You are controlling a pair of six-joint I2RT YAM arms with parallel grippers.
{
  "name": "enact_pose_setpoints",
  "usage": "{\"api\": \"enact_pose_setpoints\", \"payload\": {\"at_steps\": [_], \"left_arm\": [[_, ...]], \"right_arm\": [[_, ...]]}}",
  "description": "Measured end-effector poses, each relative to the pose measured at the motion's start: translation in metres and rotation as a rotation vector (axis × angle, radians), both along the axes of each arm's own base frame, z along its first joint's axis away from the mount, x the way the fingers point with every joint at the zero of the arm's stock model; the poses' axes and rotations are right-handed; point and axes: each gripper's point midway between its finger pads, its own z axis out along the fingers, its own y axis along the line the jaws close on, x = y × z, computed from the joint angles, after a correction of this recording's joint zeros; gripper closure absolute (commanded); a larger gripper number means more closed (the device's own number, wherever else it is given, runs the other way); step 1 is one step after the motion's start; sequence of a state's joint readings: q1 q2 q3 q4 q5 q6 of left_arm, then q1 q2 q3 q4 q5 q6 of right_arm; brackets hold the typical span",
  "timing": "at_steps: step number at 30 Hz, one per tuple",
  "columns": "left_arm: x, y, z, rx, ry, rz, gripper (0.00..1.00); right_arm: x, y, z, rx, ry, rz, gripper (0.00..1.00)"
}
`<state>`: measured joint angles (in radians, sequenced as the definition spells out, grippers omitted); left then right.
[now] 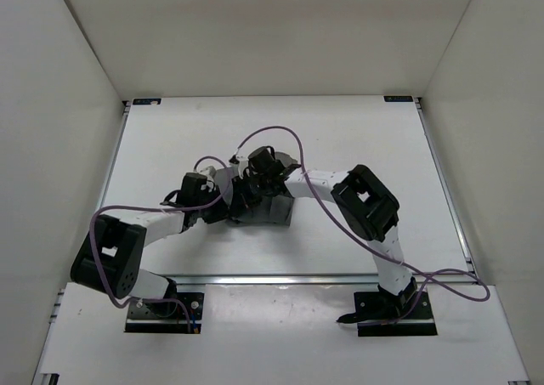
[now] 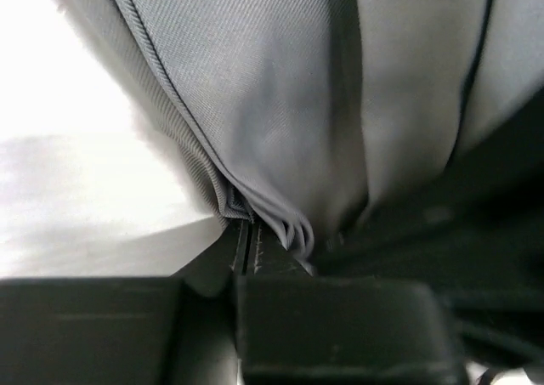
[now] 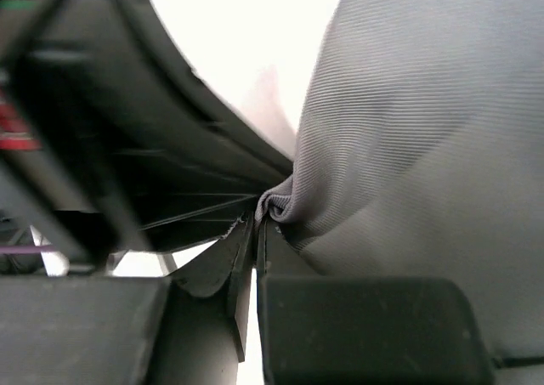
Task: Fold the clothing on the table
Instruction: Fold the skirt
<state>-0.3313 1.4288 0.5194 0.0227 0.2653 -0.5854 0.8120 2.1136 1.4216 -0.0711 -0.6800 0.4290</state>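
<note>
Left wrist: clothing inside left gripper

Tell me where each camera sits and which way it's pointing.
Top external: above and behind the robot, looking down on the table; both arms show, meeting over the clothing.
Left wrist: on the left arm, looking along the left gripper, shut on the clothing.
Right wrist: on the right arm, looking along the right gripper, shut on a fold of it.
Shared: all three show the clothing.
</note>
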Motion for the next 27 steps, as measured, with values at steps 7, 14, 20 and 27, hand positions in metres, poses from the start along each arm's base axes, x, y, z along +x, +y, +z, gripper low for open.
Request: {"api": "enact_pose_setpoints", "payload": {"at_steps": [7,14,20,27], "left_arm": [[-0.003,0.022,0.008,0.010,-0.024,0.065,0.49],[0.001,0.033,0.051,-0.016,-0.135,0.106,0.25],[0.014,0.049,0.118,-0.052,-0.302,0.162,0.02],[0.002,0.052,0.141,-0.007,-0.309,0.104,0.01]], "right_arm": [[0.002,-0.004,-0.012,-0.020,0.027,-0.018,0.68],[0.002,-0.009,0.010,-0.018,-0.054,0.006,0.47],[-0.005,-0.055,0.120,0.215,-0.241,-0.061,0.12],[0.013,-0.145,0.180,0.298,-0.458,-0.288,0.01]]}}
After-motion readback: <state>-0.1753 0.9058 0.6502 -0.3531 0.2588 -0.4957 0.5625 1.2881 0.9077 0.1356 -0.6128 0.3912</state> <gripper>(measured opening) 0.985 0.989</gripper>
